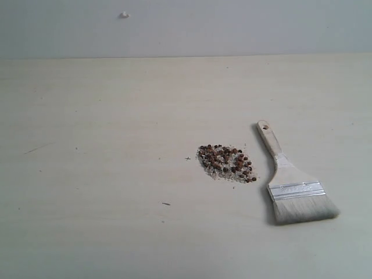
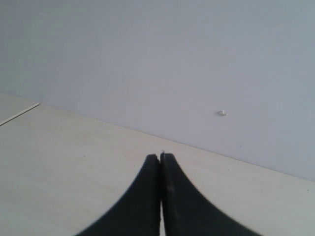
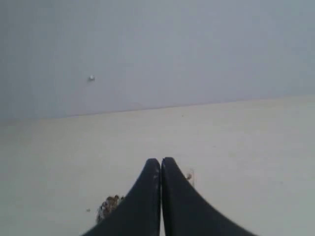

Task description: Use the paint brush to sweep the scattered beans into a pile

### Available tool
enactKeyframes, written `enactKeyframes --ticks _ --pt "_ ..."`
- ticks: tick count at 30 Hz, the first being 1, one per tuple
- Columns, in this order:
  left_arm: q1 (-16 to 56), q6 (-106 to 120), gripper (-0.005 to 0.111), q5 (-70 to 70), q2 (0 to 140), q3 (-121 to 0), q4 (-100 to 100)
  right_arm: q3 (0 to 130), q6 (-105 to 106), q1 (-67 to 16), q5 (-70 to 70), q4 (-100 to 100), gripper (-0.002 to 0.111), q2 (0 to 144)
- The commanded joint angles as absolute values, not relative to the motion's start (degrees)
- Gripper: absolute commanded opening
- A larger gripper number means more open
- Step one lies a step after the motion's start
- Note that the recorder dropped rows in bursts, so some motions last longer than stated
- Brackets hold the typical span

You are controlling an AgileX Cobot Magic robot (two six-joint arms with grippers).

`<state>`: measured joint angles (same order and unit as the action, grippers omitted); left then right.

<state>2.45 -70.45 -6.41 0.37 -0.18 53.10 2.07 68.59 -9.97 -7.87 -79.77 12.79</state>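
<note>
A: Where are the tiny round reddish-brown beans (image 1: 224, 156) found?

B: They are gathered with fine whitish crumbs into one compact pile (image 1: 226, 164) on the pale cream worktop (image 1: 104, 116), right of the middle in the exterior view.

A: And where is the brush laid?

B: The wide flat paint brush (image 1: 289, 177), with cream bristles, a silver metal ferrule and a light wooden handle, is laid flat just beside the pile, on its right and apart from it. The bristles are turned toward the near edge. The holed handle end is turned toward the grey wall (image 1: 232, 26).

A: How is the left pincer (image 2: 161, 156) set?

B: Its two black fingers are pressed together at the tips, and nothing is gripped. Only worktop and wall are shown ahead of it.

A: And the right pincer (image 3: 161, 160)?

B: It is closed tip to tip as well, with nothing held between the fingers. In the right wrist view a part of the pile (image 3: 109, 206) is seen at the edge of one finger, partly hidden behind it and nearer the wrist than the fingertips. The pile is not touched.
</note>
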Motion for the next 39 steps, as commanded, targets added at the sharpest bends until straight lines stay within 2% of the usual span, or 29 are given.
enactKeyframes --ticks 1,9,39 --pt "2.3 -70.65 0.0 -6.46 0.0 0.0 53.34 0.0 68.62 -10.02 -9.74 -79.7 0.0 12.32" --pt "2.3 -70.65 0.0 -6.46 0.0 0.0 53.34 0.0 61.05 -10.02 -10.67 -81.13 0.0 12.32" --pt "2.3 -70.65 0.0 -6.46 0.0 0.0 53.34 0.0 61.32 -10.02 -10.67 -81.05 0.0 12.32"
